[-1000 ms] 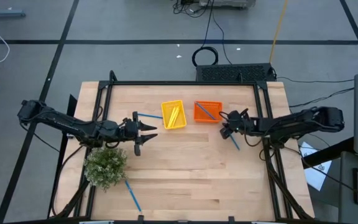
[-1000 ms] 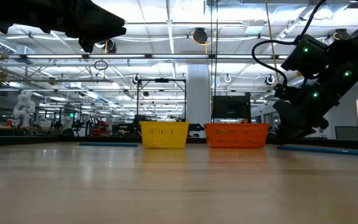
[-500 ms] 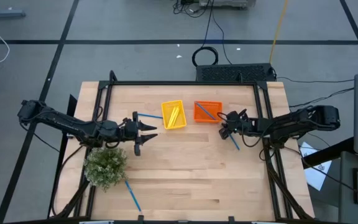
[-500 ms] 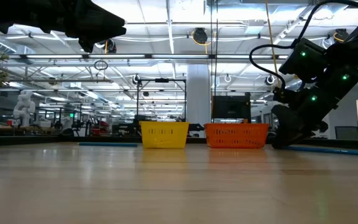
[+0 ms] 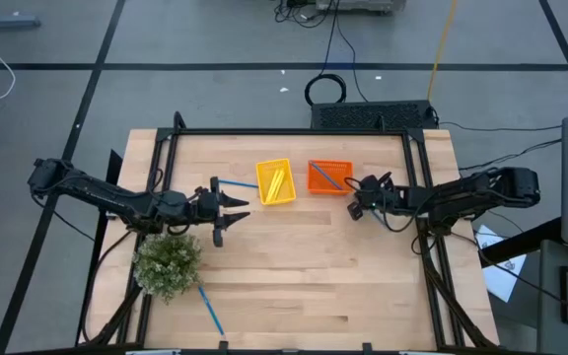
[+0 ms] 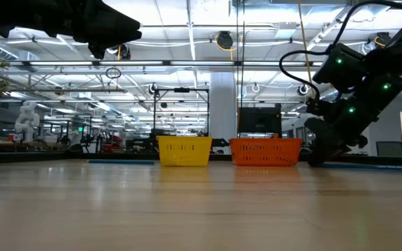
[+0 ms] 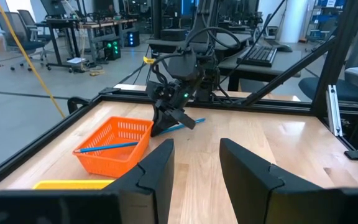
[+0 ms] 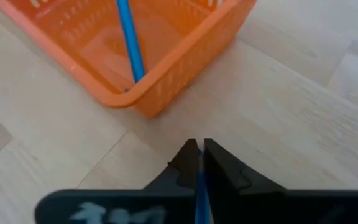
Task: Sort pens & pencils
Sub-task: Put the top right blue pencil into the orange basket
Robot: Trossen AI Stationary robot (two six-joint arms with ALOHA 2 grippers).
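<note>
Fingers of right gripper (image 8: 197, 163) clamp a pen (image 8: 199, 198) (beside orange basket (image 8: 185, 65)); left gripper (image 7: 194, 163) spread.

Both arms are matte black with jointed segments, looped black cables, small green lights and blunt, notched black fingers (image 7: 163, 171).

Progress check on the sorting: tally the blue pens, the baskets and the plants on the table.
Thin blue stick pens: 4
Plastic mesh baskets, one yellow, one orange: 2
Small bushy green plant: 1
Total: 7
</note>
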